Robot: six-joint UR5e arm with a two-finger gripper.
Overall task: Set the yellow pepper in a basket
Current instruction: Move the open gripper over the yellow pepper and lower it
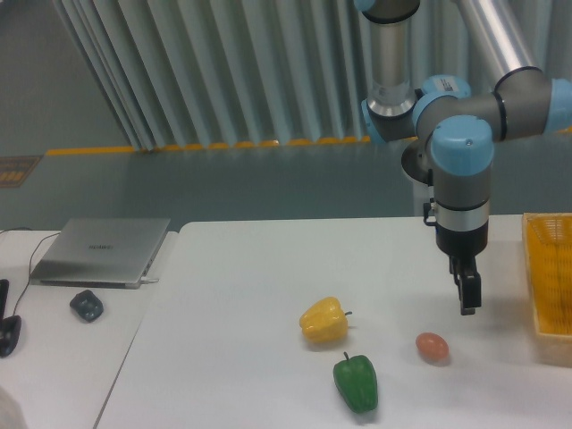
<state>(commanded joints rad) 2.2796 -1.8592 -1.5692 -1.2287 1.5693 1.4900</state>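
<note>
camera view from my seat: table (250, 268) spans the frame, with the basket (550, 273) at its right edge. my arm (460, 170) hangs above the table, gripper (467, 299) pointing down, holding nothing; i cannot tell how far the jaws are parted. yellow pepper (323, 321) sits mid-table, well left of the gripper. green pepper (356, 382) lies just below it, egg (432, 347) between pepper and gripper.

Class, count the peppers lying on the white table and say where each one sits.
2. The yellow pepper lies near the table's middle; the green pepper lies just in front of it, toward the right. None seems hidden.
</note>
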